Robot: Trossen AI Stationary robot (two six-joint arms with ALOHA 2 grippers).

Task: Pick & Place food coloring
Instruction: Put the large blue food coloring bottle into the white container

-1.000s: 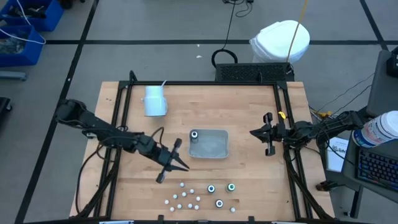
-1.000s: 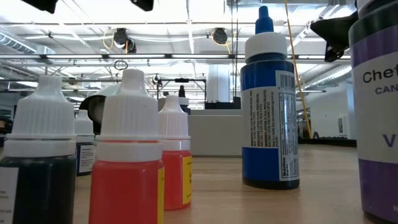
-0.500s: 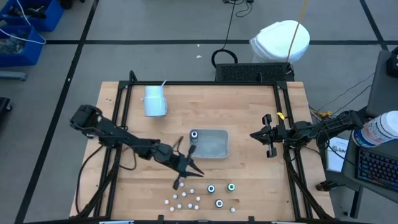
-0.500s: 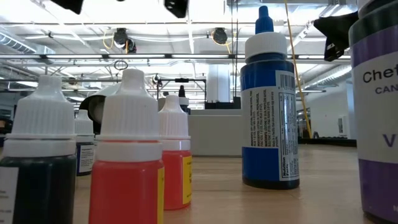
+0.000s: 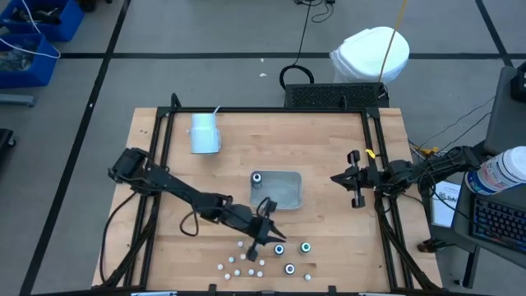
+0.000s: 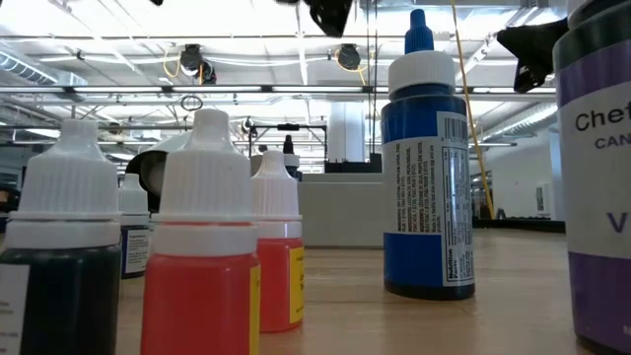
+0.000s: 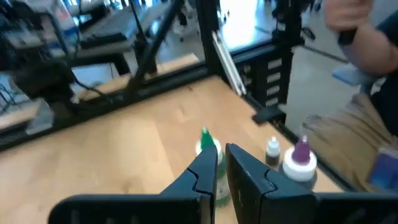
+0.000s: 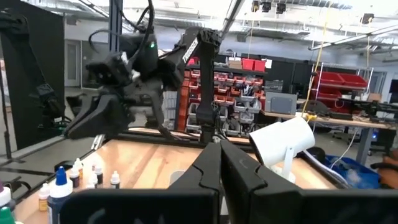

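Note:
The food coloring stands in a cluster near the table's front edge: dark bottles with teal [image 5: 279, 249] and green [image 5: 306, 247] tops, and small white-capped ones [image 5: 244, 260]. One more bottle [image 5: 256, 178] stands in the grey tray [image 5: 283, 193]. My left gripper [image 5: 279, 238] hovers slightly open above the cluster's far side. In its wrist view the fingertips [image 7: 222, 163] have nothing between them, and a green-tipped bottle [image 7: 207, 142] shows just beyond one finger. A purple-tipped bottle [image 7: 300, 162] stands to the side. My right gripper [image 5: 335, 176] waits shut at the table's right edge.
A white cup [image 5: 204, 133] lies on its side at the far left. Black frame rails [image 5: 161, 164] run along the table's edges. In the low view a blue bottle [image 6: 429, 168], a red-bodied one [image 6: 207, 256] and a purple-labelled one [image 6: 596, 187] stand close by.
My left arm has stretched out, carrying its gripper toward the table's right and near edges and a little down, from beside the tray's left end to above the bottle cluster. Its fingers have stayed slightly apart. No bottle has moved.

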